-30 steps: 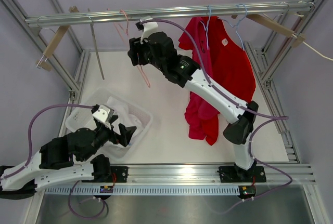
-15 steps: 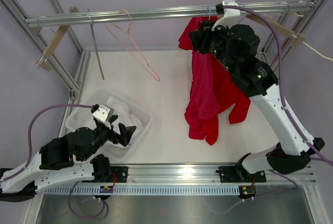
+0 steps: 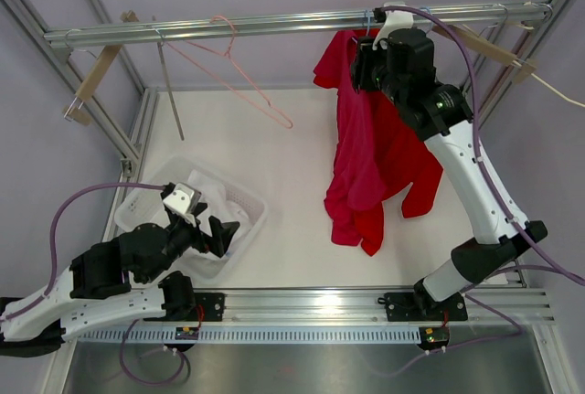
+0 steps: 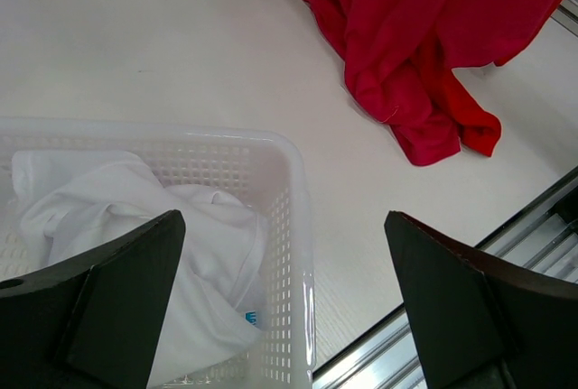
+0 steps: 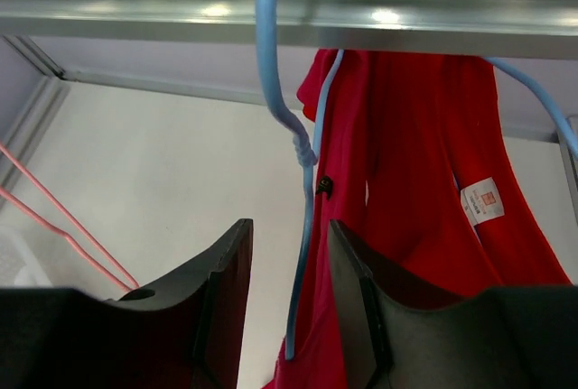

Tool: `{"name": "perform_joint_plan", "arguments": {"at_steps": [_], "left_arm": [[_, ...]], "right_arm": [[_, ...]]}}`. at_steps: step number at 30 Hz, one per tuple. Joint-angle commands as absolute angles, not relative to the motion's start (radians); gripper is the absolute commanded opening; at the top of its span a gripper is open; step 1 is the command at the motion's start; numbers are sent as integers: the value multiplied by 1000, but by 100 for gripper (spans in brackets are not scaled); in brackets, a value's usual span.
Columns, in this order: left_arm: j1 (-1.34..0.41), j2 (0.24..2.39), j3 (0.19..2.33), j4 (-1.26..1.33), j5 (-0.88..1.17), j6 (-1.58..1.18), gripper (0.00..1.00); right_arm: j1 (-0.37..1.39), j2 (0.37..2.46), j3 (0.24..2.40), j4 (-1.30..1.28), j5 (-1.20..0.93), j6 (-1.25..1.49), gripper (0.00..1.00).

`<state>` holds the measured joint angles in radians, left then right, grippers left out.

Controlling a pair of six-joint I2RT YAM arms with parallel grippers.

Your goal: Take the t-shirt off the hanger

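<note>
The red t-shirt hangs on a blue wire hanger from the metal rail, its lower end bunched on the table. In the right wrist view the blue hanger runs down between the fingers of my right gripper, which is open around the wire just under the hook, with the t-shirt against the right finger. From above, the right gripper sits at the shirt's collar. My left gripper is open and empty over the basket's corner.
A white basket with white cloth stands at the front left. An empty pink hanger hangs on the rail at the left. A second blue hanger hangs further right on the rail. Frame posts flank the table.
My right arm has swung from the pink hanger on the left to the blue hanger at the red t-shirt. The pink hanger stays on the rail, swung outward. The left arm has not moved.
</note>
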<state>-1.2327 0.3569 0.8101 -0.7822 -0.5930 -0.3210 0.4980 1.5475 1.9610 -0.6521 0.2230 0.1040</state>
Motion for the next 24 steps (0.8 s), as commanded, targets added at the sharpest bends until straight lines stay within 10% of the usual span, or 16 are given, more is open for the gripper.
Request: {"name": "perform_joint_plan", "arguments": {"at_steps": [1,17,24], "left_arm": [[-1229,370,810,-729,-572,-307,99],[-1215,388,810,-726,-565,-304,99],[-1186,385,810,-698,-519,-296,99]], "right_arm": [[485,1561,2029,-698,248,48,46],[485,1603,2065,-631,256,3,0],[506,1514,2013,-488,235,-57,0]]}}
